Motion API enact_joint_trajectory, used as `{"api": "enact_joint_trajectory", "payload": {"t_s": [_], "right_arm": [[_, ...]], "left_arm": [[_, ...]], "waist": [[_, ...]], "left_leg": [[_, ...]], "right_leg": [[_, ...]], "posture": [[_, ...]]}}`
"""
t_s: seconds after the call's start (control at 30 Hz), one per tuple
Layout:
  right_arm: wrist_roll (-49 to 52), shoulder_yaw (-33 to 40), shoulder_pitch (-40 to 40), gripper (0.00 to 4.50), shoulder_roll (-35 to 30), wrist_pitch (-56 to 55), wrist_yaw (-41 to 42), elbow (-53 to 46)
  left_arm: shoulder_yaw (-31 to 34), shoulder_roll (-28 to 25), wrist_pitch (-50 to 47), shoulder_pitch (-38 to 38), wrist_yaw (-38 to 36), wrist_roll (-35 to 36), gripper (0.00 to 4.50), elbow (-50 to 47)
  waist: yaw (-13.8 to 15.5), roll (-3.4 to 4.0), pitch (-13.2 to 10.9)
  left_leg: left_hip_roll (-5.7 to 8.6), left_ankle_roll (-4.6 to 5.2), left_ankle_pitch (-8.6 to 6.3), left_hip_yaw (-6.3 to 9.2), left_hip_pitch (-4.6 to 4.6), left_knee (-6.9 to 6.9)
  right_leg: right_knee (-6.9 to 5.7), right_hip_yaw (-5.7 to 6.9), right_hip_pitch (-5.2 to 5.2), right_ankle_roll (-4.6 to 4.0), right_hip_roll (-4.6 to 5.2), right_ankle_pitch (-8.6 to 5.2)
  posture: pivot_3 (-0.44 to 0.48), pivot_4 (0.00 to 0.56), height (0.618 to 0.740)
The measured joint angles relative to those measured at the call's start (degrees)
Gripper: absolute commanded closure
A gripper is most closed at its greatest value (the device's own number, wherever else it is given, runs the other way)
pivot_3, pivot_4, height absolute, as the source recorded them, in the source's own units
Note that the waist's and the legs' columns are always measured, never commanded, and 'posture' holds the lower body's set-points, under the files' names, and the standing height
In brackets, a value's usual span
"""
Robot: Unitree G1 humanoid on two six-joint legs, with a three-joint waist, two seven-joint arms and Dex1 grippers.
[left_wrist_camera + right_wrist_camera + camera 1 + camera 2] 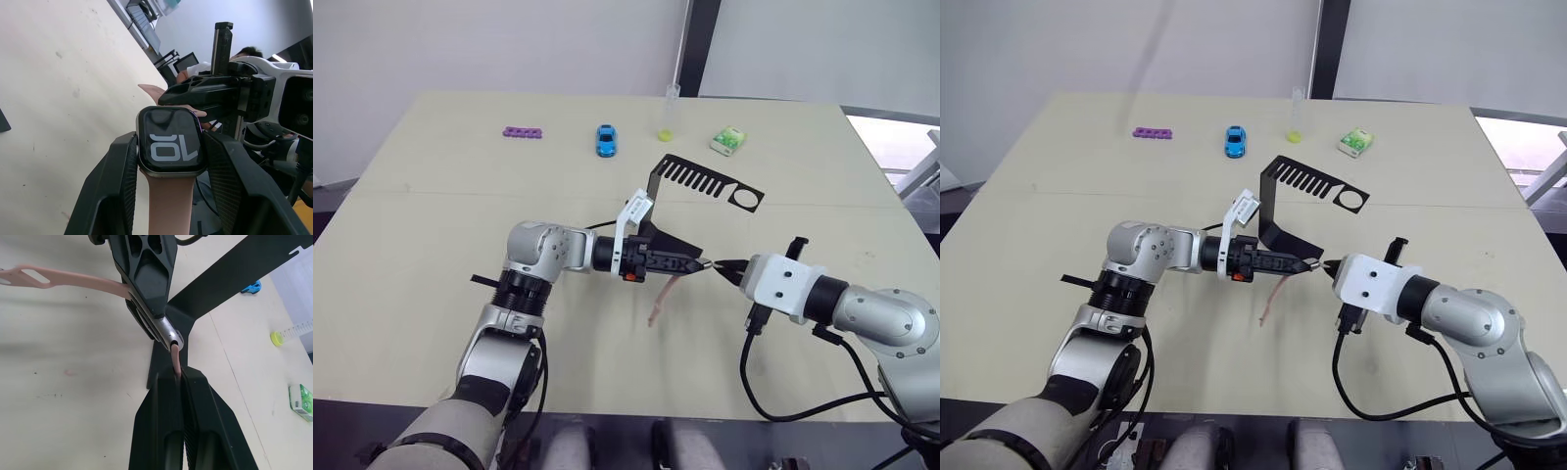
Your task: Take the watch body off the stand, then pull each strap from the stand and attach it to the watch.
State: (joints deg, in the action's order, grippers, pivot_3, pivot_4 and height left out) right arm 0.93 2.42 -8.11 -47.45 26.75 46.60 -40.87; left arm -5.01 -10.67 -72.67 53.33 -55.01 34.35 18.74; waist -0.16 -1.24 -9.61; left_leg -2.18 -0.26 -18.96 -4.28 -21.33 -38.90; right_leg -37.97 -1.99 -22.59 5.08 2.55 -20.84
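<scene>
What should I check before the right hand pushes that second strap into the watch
1. Watch body clamped between the left hand's fingers: ok.
2. First strap on the watch, hanging below it: ok.
3. Second strap pinched in the right hand: ok.
4. Second strap's end meets the watch body's edge: ok; fully seated: cannot tell.
5. Both straps off the stand: ok, its slotted arm is bare.
6. Work held above the table, away from the blue toy car: ok.
</scene>
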Motion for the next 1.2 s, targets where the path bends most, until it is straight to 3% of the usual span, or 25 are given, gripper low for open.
{"api": "enact_joint_trajectory", "payload": {"t_s": [0.93, 1.03, 1.2], "right_arm": [[-0.81, 0.73, 0.07, 4.5, -0.15, 1.14, 0.0, -0.72], [0.87, 3.0, 0.21, 3.58, -0.56, 0.96, 0.37, -2.59], [15.5, 15.09, 3.88, 1.11, -1.06, 5.35, 6.32, -8.22]], "left_arm": [[-0.68, 0.62, 2.77, 1.91, -1.93, -0.01, 2.92, 2.42], [-1.51, -0.14, 4.57, 2.62, -2.84, -0.36, 2.92, 2.4], [-7.94, -5.45, 11.72, 1.51, -7.9, -3.21, 2.92, -1.95]], "waist": [[-0.01, 0.0, 0.0], [0.03, 0.0, 0.0], [-0.09, 0.0, 0.0]], "left_leg": [[0.02, 0.0, 0.0, 0.0, 0.0, 0.01], [0.02, -0.01, 0.0, 0.0, 0.0, 0.02], [0.0, -0.03, -0.02, 0.01, 0.0, 0.05]], "right_leg": [[0.02, 0.0, 0.0, 0.0, 0.0, 0.0], [0.01, 0.0, 0.0, 0.0, 0.0, 0.0], [-0.02, 0.0, 0.03, 0.0, -0.02, 0.0]], "posture": [[0.0, 0.15, 0.74], [0.0, 0.15, 0.74], [0.0, 0.15, 0.74]]}}
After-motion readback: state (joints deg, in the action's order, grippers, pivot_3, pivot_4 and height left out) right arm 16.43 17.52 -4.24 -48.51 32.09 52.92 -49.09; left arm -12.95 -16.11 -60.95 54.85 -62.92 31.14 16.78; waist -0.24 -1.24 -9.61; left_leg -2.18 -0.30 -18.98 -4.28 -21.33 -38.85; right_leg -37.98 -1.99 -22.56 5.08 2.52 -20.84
